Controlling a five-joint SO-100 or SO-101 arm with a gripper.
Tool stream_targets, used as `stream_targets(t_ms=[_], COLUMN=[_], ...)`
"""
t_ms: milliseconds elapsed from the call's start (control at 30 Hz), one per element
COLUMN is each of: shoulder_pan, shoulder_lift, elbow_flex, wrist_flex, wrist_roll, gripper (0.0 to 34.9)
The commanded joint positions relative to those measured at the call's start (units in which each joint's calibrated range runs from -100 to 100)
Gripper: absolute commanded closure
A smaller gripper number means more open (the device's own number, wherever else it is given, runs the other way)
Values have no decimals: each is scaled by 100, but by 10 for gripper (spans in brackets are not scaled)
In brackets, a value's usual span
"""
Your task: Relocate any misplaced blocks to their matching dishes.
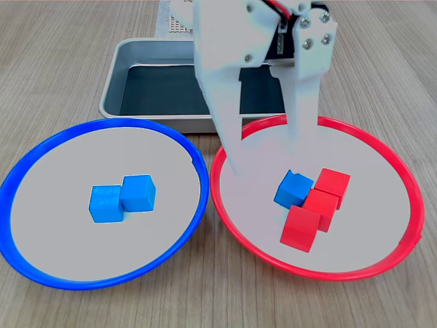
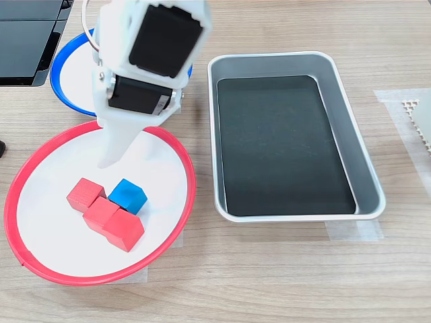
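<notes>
The red-rimmed dish (image 1: 382,198) holds three red blocks, the front one (image 1: 299,229) nearest the camera, and one blue block (image 1: 293,189) touching them. In the second exterior view that blue block (image 2: 128,196) lies right of the red blocks (image 2: 101,212) in the red dish (image 2: 47,242). Two blue blocks (image 1: 123,198) sit side by side in the blue-rimmed dish (image 1: 48,219). My gripper (image 1: 268,160) hangs open and empty above the red dish's far left part, just behind the blue block. Two white fingers point down at the dish.
A silver tray (image 1: 164,89) with a dark bottom stands behind the dishes and lies right of the red dish in the second exterior view (image 2: 283,134). A white perforated mat (image 2: 421,114) lies beyond it. A black device (image 2: 27,33) sits beside the blue dish (image 2: 67,94).
</notes>
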Motion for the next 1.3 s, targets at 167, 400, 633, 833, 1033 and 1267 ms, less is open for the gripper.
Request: stream_targets(t_ms=[167, 400, 633, 833, 1033, 1267], shoulder_pan=[-129, -402, -515, -581, -599, -468], shoulder_lift=[-285, -208, -191, -217, -251, -38], elbow_flex=[349, 458, 631, 658, 740, 603], wrist_flex=[-464, -456, -340, -159, -85, -324], wrist_roll=[884, 1509, 1675, 1661, 1661, 1680], gripper=[195, 209, 209, 204, 199, 193])
